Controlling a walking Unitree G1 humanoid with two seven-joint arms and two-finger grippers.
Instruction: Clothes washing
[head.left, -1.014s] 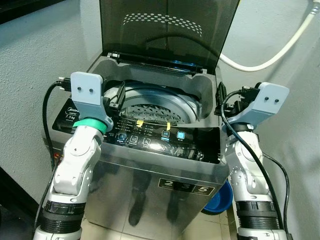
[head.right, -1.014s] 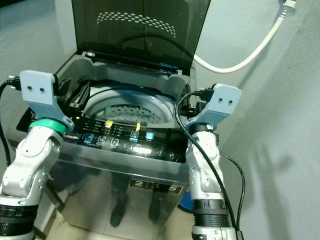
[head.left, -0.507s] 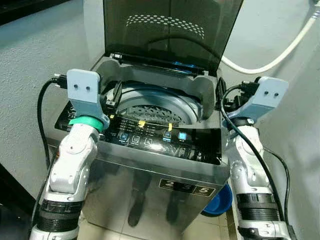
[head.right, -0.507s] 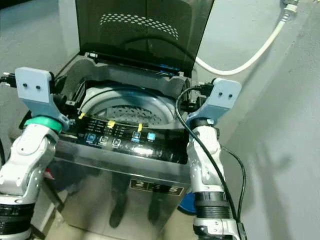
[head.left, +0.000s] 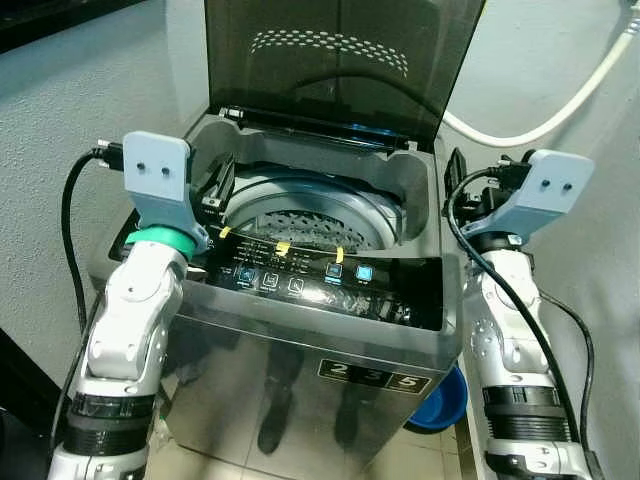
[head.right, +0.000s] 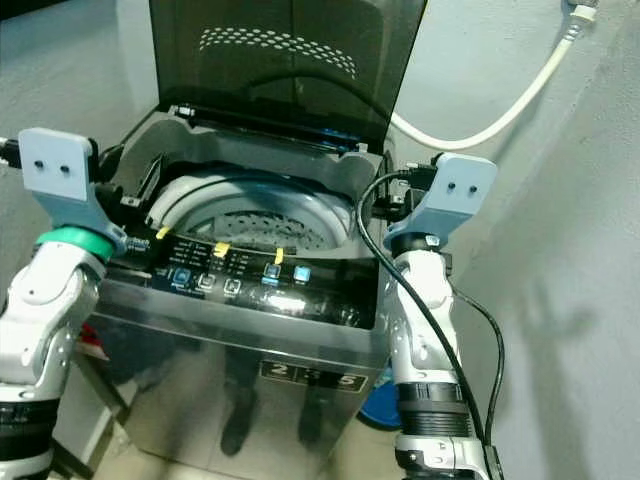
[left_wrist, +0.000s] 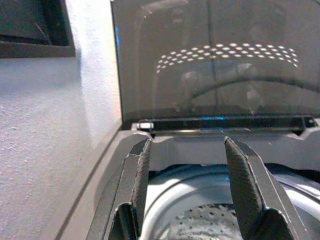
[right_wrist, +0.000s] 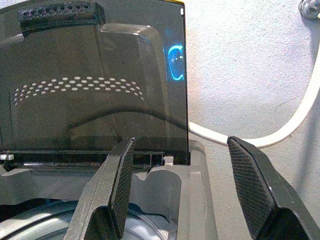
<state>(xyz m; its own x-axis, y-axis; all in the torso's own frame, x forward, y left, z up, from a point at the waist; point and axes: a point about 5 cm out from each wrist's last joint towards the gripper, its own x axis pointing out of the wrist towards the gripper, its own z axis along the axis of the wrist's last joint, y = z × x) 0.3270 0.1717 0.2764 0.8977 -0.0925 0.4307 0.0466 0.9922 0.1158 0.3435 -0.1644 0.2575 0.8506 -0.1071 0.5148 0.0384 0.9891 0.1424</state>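
A grey top-load washing machine stands in front of me with its dark lid raised upright. The perforated steel drum looks empty of clothes. Buttons glow blue on the control panel. My left gripper hovers at the machine's left rim, open, its fingers pointing over the tub toward the lid. My right gripper is at the right rim, open, with nothing between its fingers.
A white hose curves along the wall behind the machine on the right. A blue basin sits on the floor by the machine's right corner. Walls stand close on both sides, with a dark frame on the left wall.
Both arms have drifted slightly outward, the left one to the left and the right one to the right. The head view has shifted a little. The lid stays up.
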